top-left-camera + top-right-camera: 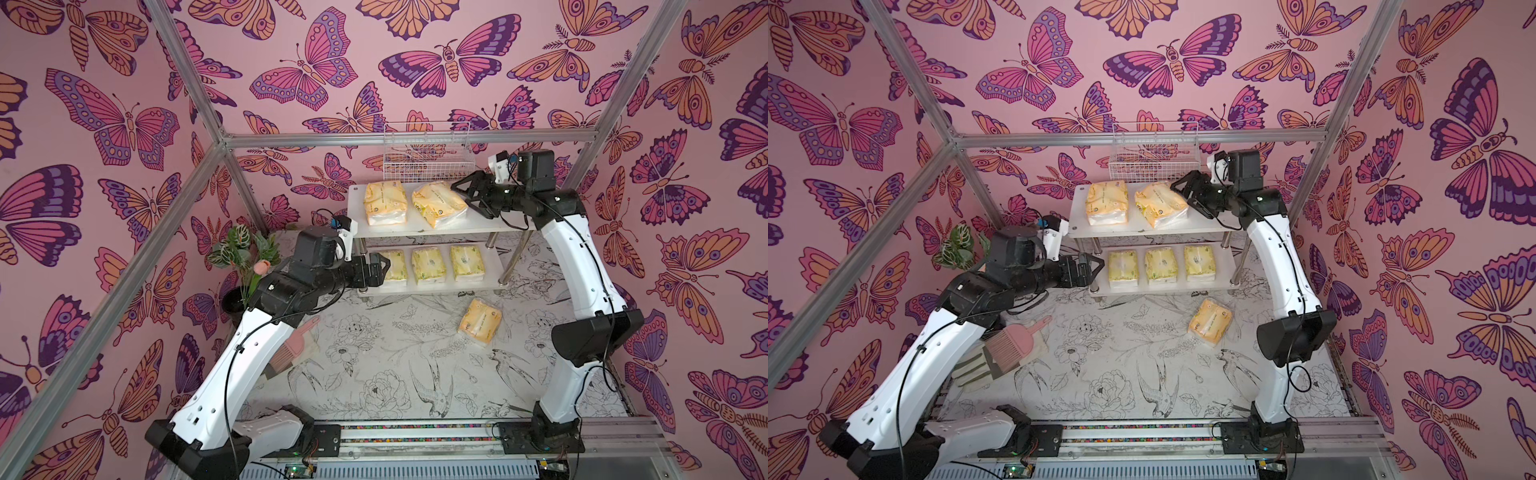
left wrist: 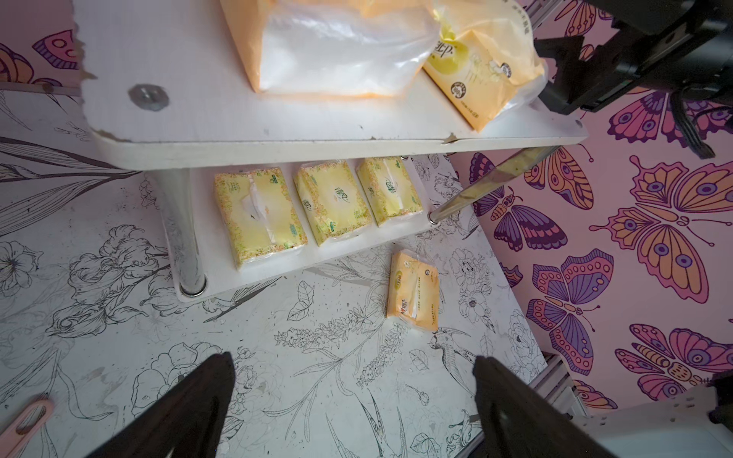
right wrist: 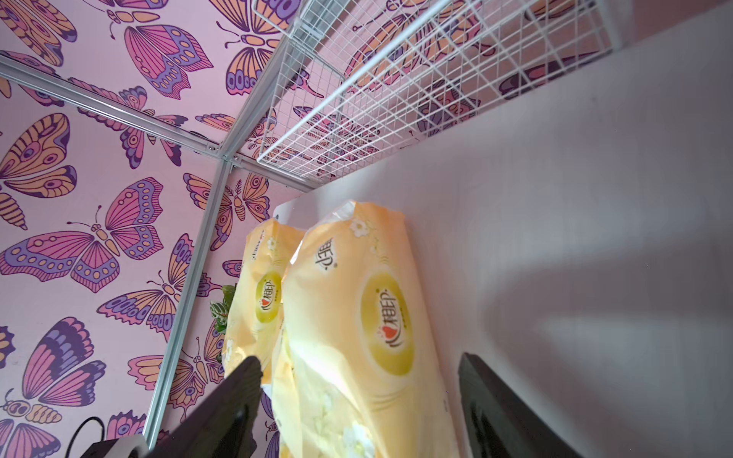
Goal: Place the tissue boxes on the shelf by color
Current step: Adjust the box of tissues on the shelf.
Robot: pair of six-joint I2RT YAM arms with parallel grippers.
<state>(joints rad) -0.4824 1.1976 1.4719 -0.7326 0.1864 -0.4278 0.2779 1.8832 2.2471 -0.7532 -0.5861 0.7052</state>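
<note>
Nearest me, the flower-printed bench carried a pink brush on the left, partly under the left arm. One orange tissue pack lay alone on the right, tilted, near the front of the shelf but apart from it.

The left hand hovered at the left end of the shelf's lower board. The left wrist view showed its fingers spread apart with nothing between them. On that board three pale yellow tissue packs sat in a row with small gaps: the left pale pack, the middle pale pack and the right pale pack. In only the top left view the hand covered part of the left one; I could not tell whether it touched it.

Farther back, two more orange packs lay close together on the upper board. The left orange pack sat square and the right orange pack was turned askew. The right hand was at the board's right end, fingers spread wide. In the right wrist view the askew pack's end showed between them. I could not tell whether a fingertip met the wrapper.

Behind the shelf a white wire basket stood against the far wall. A potted plant stood at the far left.
</note>
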